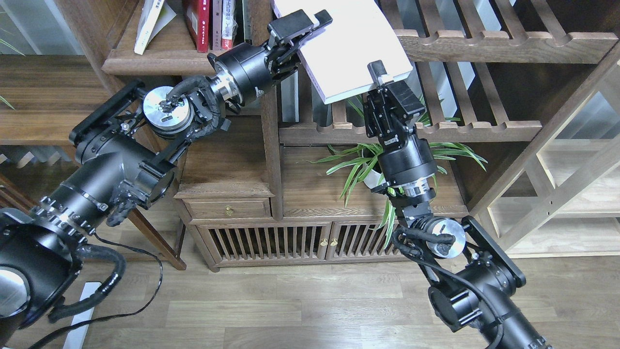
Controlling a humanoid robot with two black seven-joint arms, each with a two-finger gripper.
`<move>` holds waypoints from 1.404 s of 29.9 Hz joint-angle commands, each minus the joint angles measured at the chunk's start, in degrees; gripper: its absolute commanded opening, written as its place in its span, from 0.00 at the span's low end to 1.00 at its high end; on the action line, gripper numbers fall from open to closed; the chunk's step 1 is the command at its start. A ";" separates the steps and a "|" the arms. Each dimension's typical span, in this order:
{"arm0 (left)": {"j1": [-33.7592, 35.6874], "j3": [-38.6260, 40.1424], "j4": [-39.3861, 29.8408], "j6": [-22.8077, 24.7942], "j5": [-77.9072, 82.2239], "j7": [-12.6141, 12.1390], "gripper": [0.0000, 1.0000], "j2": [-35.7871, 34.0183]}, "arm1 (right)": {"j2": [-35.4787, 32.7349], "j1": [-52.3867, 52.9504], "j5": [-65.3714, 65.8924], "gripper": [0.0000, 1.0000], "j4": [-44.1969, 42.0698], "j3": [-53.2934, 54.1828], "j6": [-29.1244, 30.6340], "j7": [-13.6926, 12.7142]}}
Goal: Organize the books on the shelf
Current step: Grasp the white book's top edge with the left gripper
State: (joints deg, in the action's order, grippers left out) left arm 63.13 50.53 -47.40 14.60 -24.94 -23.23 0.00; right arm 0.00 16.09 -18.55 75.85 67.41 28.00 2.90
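Observation:
A white book (351,43) is held tilted in the air in front of the bookcase's centre post. My left gripper (312,23) is shut on its left edge. My right gripper (380,73) is shut on its lower right corner from below. The shelf (164,62), a dark-brown board with a moulded front edge, is at the upper left, just left of the left gripper. On it stand a dark red book (198,24) and other upright spines. A pale book with black characters (149,24) leans at the shelf's left end.
Slatted scalloped racks (484,46) run behind and to the right of the held book. A green potted plant (373,165) sits on the low cabinet (271,237) under my right wrist. A pale wood shelving unit (571,194) stands at right.

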 commanded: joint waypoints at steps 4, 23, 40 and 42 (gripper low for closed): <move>0.41 0.18 0.20 0.07 -0.20 -0.06 0.55 0.00 | 0.00 -0.01 0.00 0.02 0.00 0.00 0.00 0.00; 0.59 0.18 -0.15 0.60 -3.80 -3.31 0.22 0.00 | 0.00 0.08 0.09 0.03 0.00 0.09 0.00 -0.09; 0.59 -0.44 -0.33 1.74 -5.65 -4.19 0.03 0.00 | -0.70 -0.62 0.44 0.62 -0.70 3.07 0.00 -0.09; 0.68 -0.61 -0.50 1.74 -5.39 -4.10 0.03 0.00 | -1.31 -0.53 0.88 0.66 -0.88 3.52 0.00 -0.18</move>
State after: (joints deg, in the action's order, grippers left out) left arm 63.74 50.13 -47.69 16.36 -30.69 -27.42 -0.01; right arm -0.50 15.40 -18.17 75.21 70.24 28.00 2.85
